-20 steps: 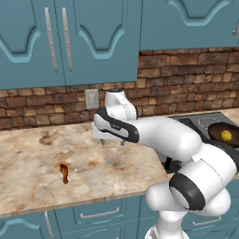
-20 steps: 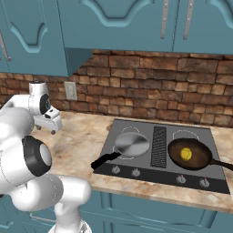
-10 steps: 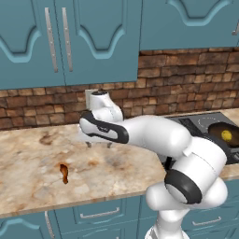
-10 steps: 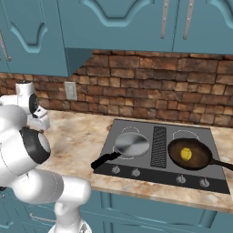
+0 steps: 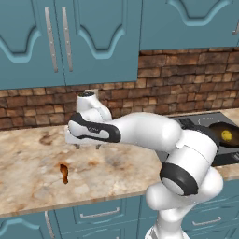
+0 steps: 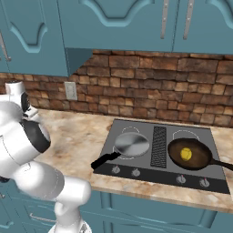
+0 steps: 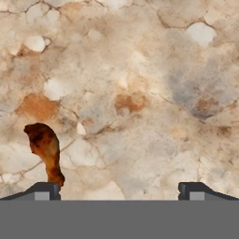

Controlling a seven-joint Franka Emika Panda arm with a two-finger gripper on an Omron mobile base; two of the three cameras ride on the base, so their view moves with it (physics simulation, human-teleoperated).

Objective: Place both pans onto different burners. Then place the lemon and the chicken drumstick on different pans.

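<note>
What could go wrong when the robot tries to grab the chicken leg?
1. The chicken leg sits off to one side of the open end effector, by one fingertip, so closing now might miss or nudge it.
2. It is small and narrow at one end, so it could slip out.
3. The lemon already fills the dark pan; the chicken must go in the silver pan.

The marbled countertop carries the chicken drumstick and the dark cooktop.
</note>
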